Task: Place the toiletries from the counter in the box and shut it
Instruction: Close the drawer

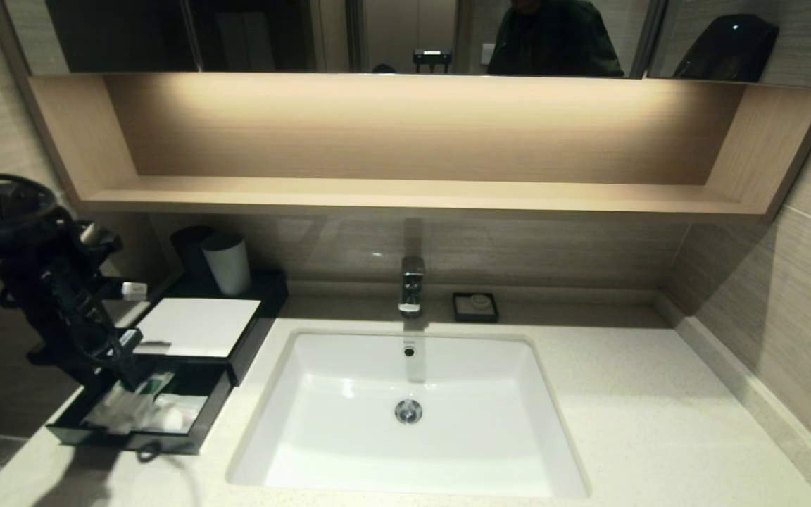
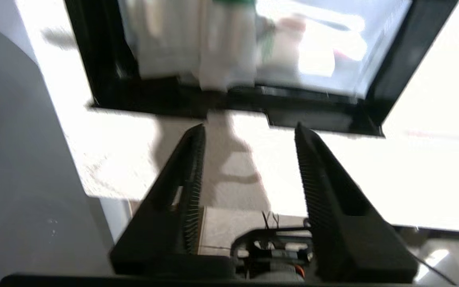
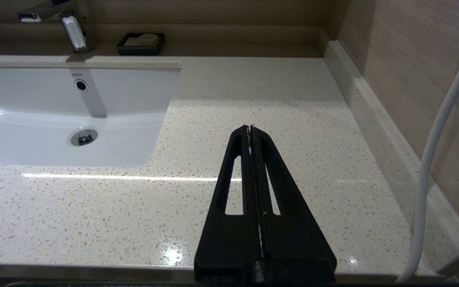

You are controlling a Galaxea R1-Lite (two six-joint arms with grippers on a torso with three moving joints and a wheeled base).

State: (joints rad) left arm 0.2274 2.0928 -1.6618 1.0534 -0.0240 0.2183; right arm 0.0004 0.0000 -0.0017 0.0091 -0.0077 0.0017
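The black box [image 1: 198, 326] with a white top panel stands on the counter [image 1: 624, 394] at the left. Its front drawer [image 1: 187, 440] is pulled out. Several clear-wrapped toiletries [image 1: 141, 412] lie inside it: long pale packets and a square one with a white round item. My left gripper [image 1: 138, 379] hangs above the drawer's front part. In the left wrist view it [image 2: 249, 128] is open and empty, with its fingertips just before the drawer's front wall [image 2: 313, 115] and the packets [image 2: 221, 52] beyond. My right gripper [image 3: 250, 128] is shut and empty, parked above the counter's front right.
A white basin [image 1: 405, 415] with a faucet [image 1: 411, 285] is set in the middle of the counter. A small black dish [image 1: 475, 307] sits behind it. A white cup [image 1: 227, 263] and a black cup [image 1: 191, 250] stand on the back part of the box. A wooden shelf [image 1: 405, 193] runs above.
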